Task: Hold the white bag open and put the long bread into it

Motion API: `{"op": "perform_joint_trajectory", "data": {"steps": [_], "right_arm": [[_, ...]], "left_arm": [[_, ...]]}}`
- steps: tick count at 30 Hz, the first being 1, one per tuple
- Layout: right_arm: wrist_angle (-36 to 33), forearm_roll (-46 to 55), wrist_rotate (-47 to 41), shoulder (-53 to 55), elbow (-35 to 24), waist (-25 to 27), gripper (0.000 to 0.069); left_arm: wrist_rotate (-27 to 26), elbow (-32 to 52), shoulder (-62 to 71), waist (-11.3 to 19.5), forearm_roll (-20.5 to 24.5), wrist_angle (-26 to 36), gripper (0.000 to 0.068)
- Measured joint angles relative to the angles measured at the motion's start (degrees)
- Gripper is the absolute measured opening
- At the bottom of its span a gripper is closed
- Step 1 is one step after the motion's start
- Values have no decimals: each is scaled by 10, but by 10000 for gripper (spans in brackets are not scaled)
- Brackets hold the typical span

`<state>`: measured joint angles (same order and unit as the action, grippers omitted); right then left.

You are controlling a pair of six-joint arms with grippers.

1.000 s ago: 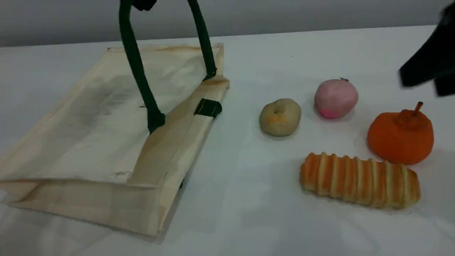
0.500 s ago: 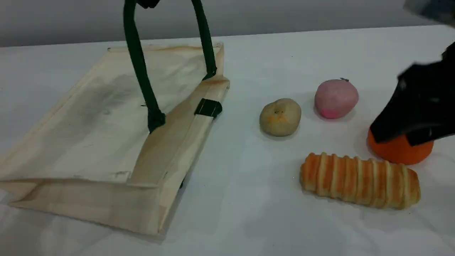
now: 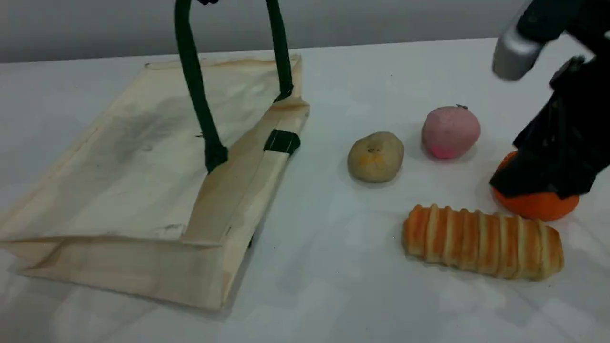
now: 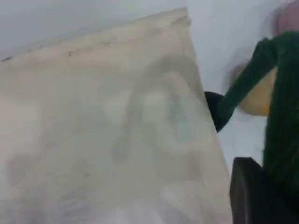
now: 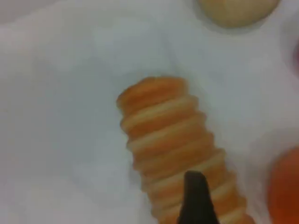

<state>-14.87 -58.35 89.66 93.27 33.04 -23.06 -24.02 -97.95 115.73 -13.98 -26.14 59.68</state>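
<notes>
Left gripper [image 4: 254,196]: clamped on the green handle [image 3: 198,90], lifted above the white bag [image 3: 143,157] at the counter's left edge.
Right gripper [image 5: 196,196]: spread wide, empty, over the long bread [image 3: 482,241] near the right front corner.
Advice: jaws are best closed across the loaf's middle.

Left gripper [image 4: 254,196] clamped shut, right gripper [image 3: 538,183] apparently open, lowered.
</notes>
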Motion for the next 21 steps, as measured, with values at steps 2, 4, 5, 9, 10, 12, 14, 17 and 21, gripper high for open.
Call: {"op": "perform_joint_trajectory", "data": {"steps": [2, 4, 5, 9, 10, 12, 14, 17, 21], "right_arm": [[10, -4, 3, 20, 0, -10, 428], [21, -5, 3, 41, 1, -24, 428], [28, -5, 3, 52, 4, -31, 428], [56, -5, 3, 94, 26, -47, 428], [55, -5, 3, 102, 32, -52, 428], [56, -3, 3, 120, 44, -57, 428], [58, -3, 3, 132, 49, -57, 428], [56, -2, 3, 144, 49, -57, 428], [54, -2, 3, 158, 51, -57, 428]], "left_arm": [[0, 0, 0, 0, 0, 0, 81], [0, 0, 0, 0, 0, 0, 81], [0, 0, 0, 0, 1, 0, 81], [1, 0, 0, 0, 2, 1, 81], [1, 0, 0, 0, 2, 2, 81], [1, 0, 0, 0, 4, 2, 81], [1, 0, 0, 0, 5, 4, 81], [1, 0, 0, 0, 5, 8, 81], [1, 0, 0, 0, 5, 8, 81]]}}
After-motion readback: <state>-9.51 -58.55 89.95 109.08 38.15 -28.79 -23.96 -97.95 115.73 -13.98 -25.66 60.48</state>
